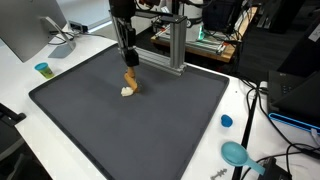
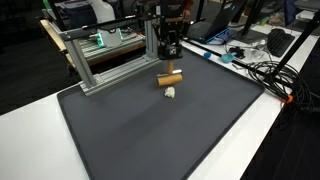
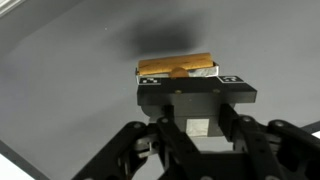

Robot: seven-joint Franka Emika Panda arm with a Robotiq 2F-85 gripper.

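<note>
Arm comes down from the top edge in both exterior views, forearm near vertical, wrist pointing straight down over the far part of the dark mat [image 1: 170,120]. The claw [image 1: 130,71] hangs fingers-down and is pinching the upright handle of a brown roll [image 1: 131,81]. The roll lies level below the tips, long axis sideways. In an exterior view the claw [image 2: 170,66] sits right on top of the roll [image 2: 170,76]. The roll looks raised off the mat, and the wrist view has a dark shadow blot on the mat beyond it.

A small white piece [image 2: 170,93] lies on the mat just in front of the roll, with a gap between them. In an exterior view the white piece [image 1: 126,92] looks almost touching the roll, so that angle does not settle contact. The metal frame [image 2: 100,62] stands just behind the claw at the mat's back edge. A blue cup [image 1: 43,69] and a blue cap [image 1: 226,121] sit on the white bench [image 1: 20,95] off the mat, well apart from the claw.

Hidden or unclear:
- The arm's upper links and base are cut off by the top edge.
- The fingertips are dark on a dark background in the exterior views, so the exact contact is hard to see.
- In the wrist view the claw [image 3: 190,80] and its body cover the near side of the roll [image 3: 178,67], and only the top strip shows.
- A pale bit shows at one end of the roll. Cannot tell whether it belongs to the roll.
- The white piece is too small to identify.
</note>
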